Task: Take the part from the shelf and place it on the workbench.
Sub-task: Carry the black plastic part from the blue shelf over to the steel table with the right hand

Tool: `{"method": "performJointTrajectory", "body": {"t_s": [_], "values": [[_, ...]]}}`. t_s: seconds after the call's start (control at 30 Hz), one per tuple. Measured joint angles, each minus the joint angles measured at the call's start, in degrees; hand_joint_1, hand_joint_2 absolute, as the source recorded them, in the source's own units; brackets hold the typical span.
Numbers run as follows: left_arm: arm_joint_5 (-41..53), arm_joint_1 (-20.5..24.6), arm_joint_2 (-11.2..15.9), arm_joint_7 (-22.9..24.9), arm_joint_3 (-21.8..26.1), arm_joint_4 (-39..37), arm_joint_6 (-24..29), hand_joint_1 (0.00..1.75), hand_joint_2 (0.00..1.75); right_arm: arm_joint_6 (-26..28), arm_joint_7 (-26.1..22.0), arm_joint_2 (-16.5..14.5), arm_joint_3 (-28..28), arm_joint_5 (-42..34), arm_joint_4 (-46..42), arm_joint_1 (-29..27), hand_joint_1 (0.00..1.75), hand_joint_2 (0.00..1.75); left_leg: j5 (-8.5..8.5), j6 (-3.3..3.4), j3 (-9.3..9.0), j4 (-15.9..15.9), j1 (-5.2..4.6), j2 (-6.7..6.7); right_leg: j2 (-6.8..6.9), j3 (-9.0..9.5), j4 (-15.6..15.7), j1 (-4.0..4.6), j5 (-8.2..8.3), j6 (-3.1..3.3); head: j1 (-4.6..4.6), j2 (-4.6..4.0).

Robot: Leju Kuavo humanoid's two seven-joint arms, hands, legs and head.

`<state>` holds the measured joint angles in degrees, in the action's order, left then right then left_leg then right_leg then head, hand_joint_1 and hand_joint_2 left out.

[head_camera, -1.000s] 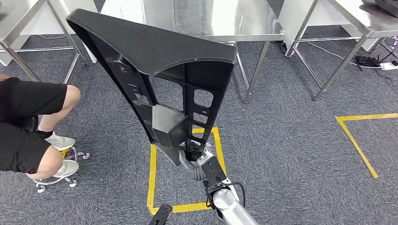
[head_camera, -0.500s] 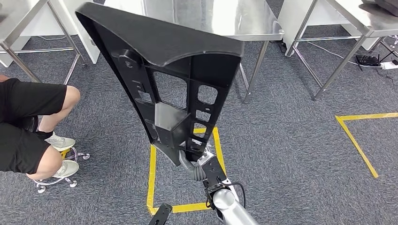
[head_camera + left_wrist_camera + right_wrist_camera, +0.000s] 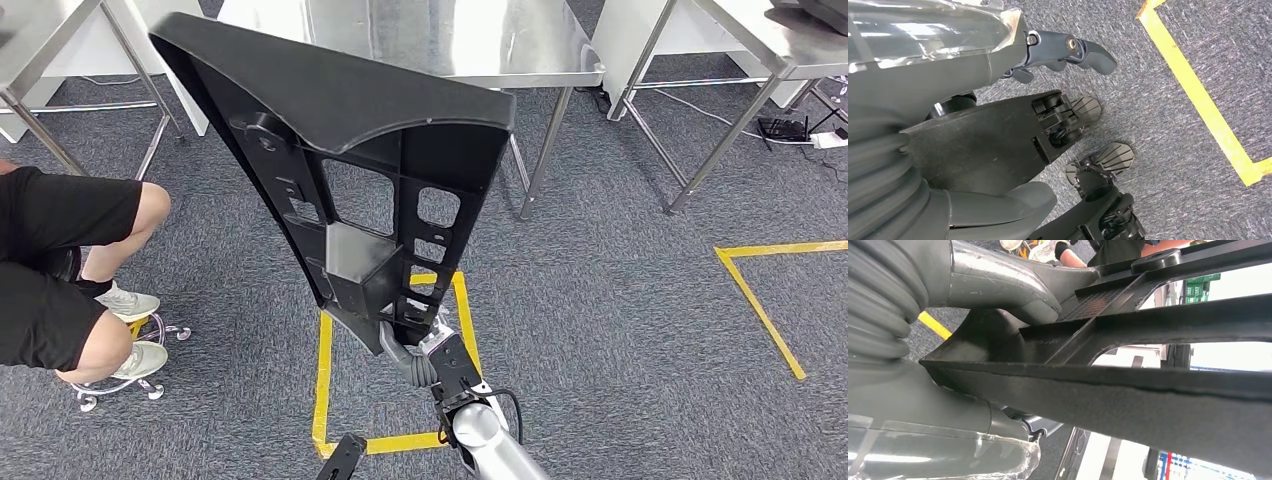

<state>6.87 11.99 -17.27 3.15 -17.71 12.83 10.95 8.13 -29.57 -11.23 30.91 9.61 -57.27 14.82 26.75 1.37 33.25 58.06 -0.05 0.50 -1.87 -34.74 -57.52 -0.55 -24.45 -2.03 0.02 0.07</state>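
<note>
Part: large black moulded plastic part (image 3: 340, 150), wedge-shaped, with ribs and rectangular cut-outs on the face turned to the head camera; held upright above the carpet, broad end uppermost, narrow end lowest.
Right hand: right hand (image 3: 420, 352) grips the narrow lower end of the part; in the right wrist view the grey thumb (image 3: 1008, 287) lies across a ribbed face of the part (image 3: 1148, 390), with the fingers closed around it from the other side.
Left hand: left hand (image 3: 1013, 55) hangs above the carpet; its dark fingers (image 3: 1083, 50) are partly curled with nothing between them; the hand is wide open.
Worktop: steel worktop (image 3: 470, 40) stands beyond the part, its top edge partly covered by the part's broad end; the part does not rest on it.
Floor: grey carpet (image 3: 620, 300) with yellow tape (image 3: 325, 385) marking a square outline beneath the right hand, and a second taped corner (image 3: 760, 300) further right.
Person: a seated person (image 3: 60, 260) in black shorts and pale shoes at the left, on a wheeled stool (image 3: 150, 355).
</note>
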Motion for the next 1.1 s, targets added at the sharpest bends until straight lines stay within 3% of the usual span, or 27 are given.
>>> {"method": "performJointTrajectory", "body": {"t_s": [1.1], "values": [[-0.4, 0.1, 0.0, 0.8, -0.7, 0.0, 0.7, 0.00, 1.75, -0.4, 0.3, -0.2, 0.2, -0.1, 0.0, 0.0, 1.75, 1.75, 0.03, 0.06, 0.06, 0.1, -0.23, 0.03, 0.01, 0.02, 0.0, -0.28, 0.06, -0.09, 0.00, 0.00]]}}
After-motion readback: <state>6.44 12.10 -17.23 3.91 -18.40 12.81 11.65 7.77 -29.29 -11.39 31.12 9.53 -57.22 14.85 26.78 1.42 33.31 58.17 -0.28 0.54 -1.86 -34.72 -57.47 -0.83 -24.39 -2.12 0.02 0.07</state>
